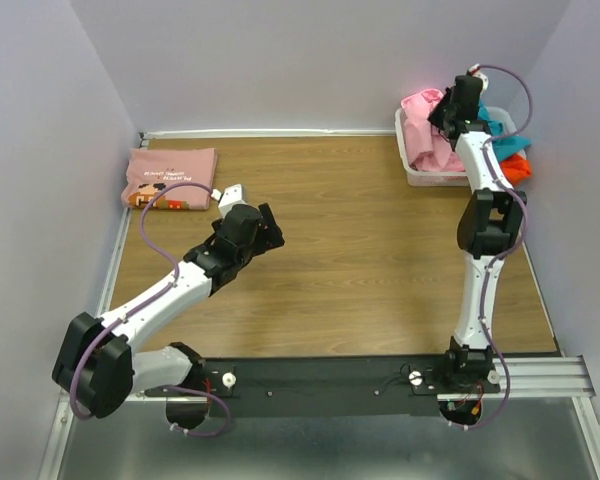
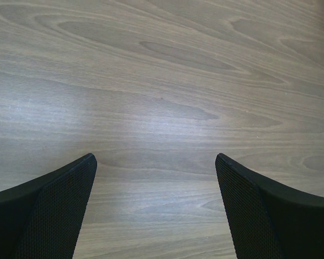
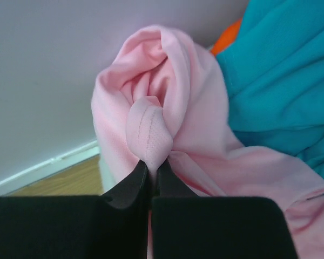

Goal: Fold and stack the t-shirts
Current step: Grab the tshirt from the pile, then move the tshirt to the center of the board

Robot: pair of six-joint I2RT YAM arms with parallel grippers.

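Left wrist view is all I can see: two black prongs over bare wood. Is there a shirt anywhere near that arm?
Observer: Not under it. A folded dusty-pink t-shirt lies at the far left corner of the table, beyond the open left gripper.
Operator: What is the other arm doing?
Observer: The right gripper is shut on a fold of the light-pink t-shirt.
Operator: Where is that happening?
Observer: At a white bin in the far right corner. It also holds a teal t-shirt and an orange t-shirt.
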